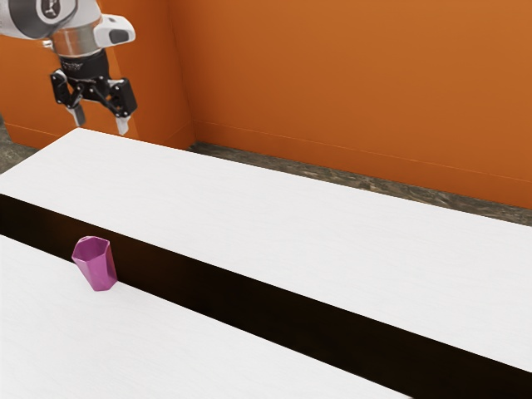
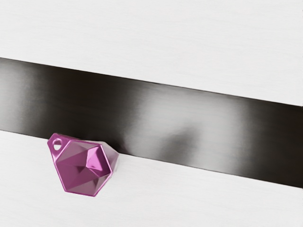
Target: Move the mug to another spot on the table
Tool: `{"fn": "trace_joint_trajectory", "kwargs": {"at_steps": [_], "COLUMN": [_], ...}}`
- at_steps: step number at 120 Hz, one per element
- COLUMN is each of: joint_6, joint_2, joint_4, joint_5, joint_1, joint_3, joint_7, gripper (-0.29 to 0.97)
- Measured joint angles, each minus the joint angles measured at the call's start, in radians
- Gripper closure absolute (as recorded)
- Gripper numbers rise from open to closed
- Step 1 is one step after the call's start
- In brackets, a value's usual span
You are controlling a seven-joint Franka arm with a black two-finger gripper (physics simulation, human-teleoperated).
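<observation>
The orange walls (image 1: 349, 75) take up most of the background behind your jaws, and a strip of speckled grey-brown floor (image 1: 374, 184) runs along their foot. Beneath the jaws lies the white table (image 1: 332, 233). A dark glossy band (image 1: 249, 303) crosses it from the exterior view's left down toward its right. From the wrist camera, that band (image 2: 165, 123) lies between two white stretches of tabletop (image 2: 156, 33).

Your arm (image 1: 58, 17) comes in at the exterior view's upper left. The gripper (image 1: 101, 123) hangs high above the table's far edge with its fingers pointing down. The jaws stand spread wide apart with only air between them, so you have hold of nothing.

The mug (image 1: 94, 263) is a faceted, shiny magenta cup with plain faces. It stands upright on the white stretch on the side of the band nearer the exterior camera, right against the band's edge. It is well below the jaws and well apart from them, touching neither finger.

The wrist camera looks down on the mug (image 2: 84, 165). From there its angular faces catch the light. Its small looped handle (image 2: 57, 144) sticks out on the side toward the band.
</observation>
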State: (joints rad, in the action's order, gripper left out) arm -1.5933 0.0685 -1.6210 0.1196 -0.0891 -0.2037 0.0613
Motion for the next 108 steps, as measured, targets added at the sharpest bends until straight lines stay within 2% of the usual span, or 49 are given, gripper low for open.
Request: {"fn": "trace_joint_trajectory", "kwargs": {"at_steps": [16,22,34,54,68,85,108], "joint_6": [-0.003,-0.018,-0.060,-0.105,-0.151,-0.227,-0.332], "joint_2": [0.001,0.003,0.012,0.027,0.026,0.025,-0.017], "joint_4": [-0.009,-0.039,-0.071,-0.187,-0.295,-0.425,-0.483], "joint_5": [0.002,0.000,-0.016,-0.128,-0.180,-0.171,-0.128], "joint_1": [-0.003,-0.010,0.065,0.229,0.267,0.280,0.309], "joint_3": [-0.005,-0.037,-0.058,-0.063,-0.063,-0.066,-0.067], "joint_7": [0.004,0.006,0.043,0.234,0.379,0.528,0.678], "gripper": [0.00,0.00,0.00,0.00,0.00,0.00,0.00]}}
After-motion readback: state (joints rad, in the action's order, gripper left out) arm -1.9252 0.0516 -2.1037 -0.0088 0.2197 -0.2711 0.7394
